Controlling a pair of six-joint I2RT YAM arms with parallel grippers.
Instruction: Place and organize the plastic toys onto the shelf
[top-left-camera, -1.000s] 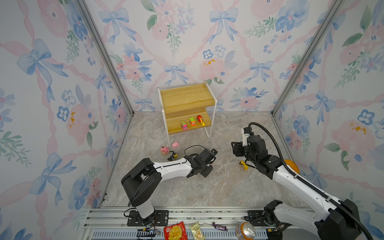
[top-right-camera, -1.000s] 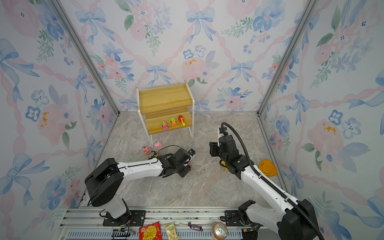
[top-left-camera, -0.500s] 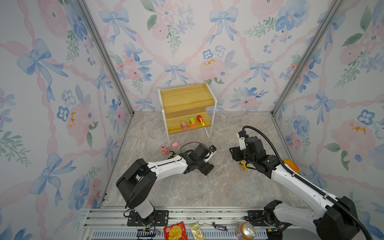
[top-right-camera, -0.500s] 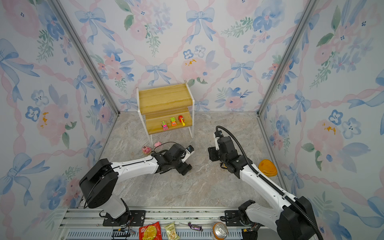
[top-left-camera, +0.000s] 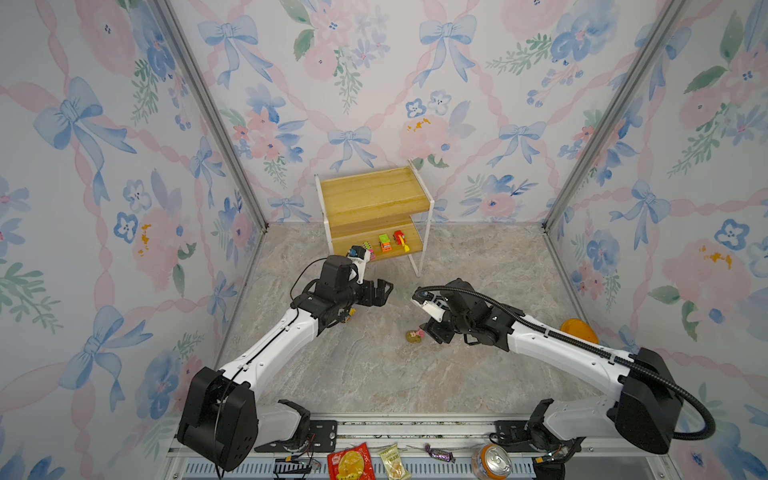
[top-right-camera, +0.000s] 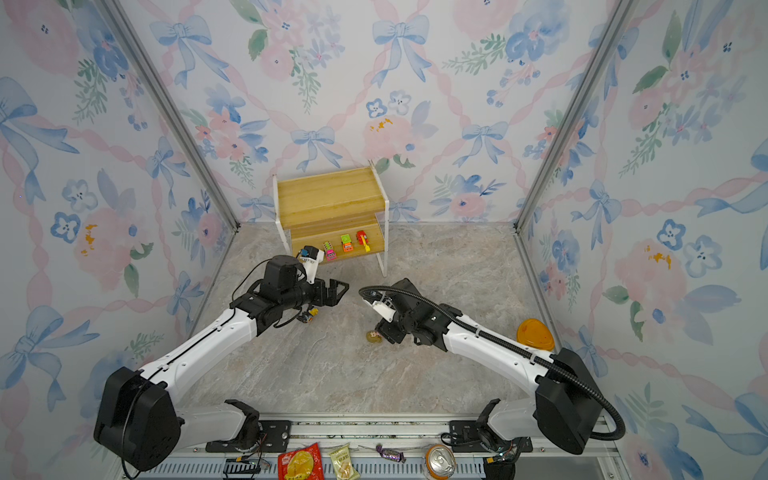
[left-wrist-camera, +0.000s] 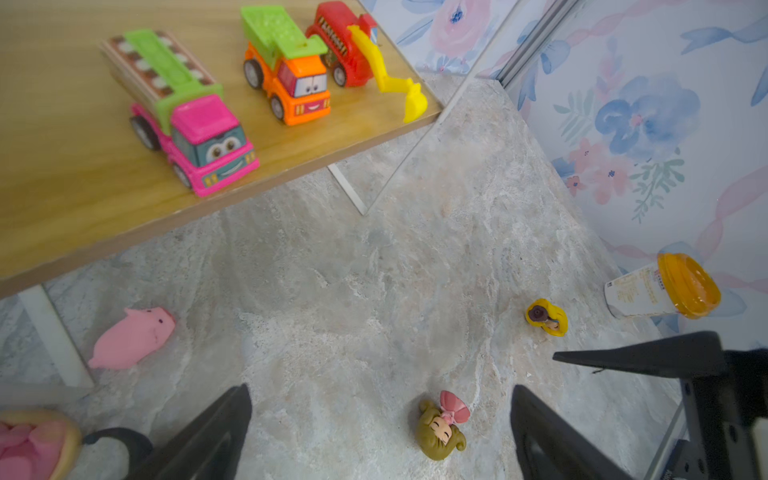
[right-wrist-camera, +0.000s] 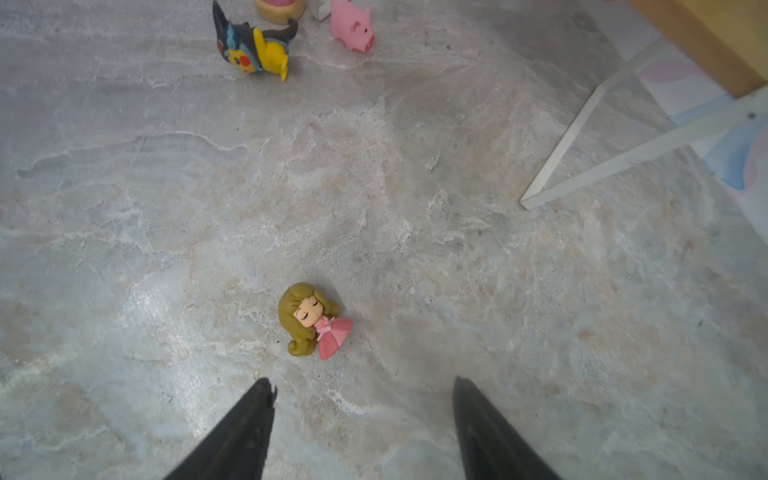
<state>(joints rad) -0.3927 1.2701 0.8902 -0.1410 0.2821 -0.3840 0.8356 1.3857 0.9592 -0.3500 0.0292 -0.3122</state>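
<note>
The shelf stands at the back wall, and its lower board carries the pink car, the green-orange car and the red car. The pink-dress doll lies on its back on the floor. My right gripper is open just short of it, touching nothing. My left gripper hangs wide open and empty above the floor between doll and shelf. Also on the floor are the pink pig, black-yellow figure, yellow-haired figure and round pink figure.
An orange-lidded cup lies by the right wall. Foil snack packets, a wrapped candy and a drink can sit on the front rail. The shelf's white leg stands well back from the doll.
My left gripper has opened wide and pulled back toward the shelf from the spot where the doll now lies. My right gripper has moved left to the doll and opened wider.
</note>
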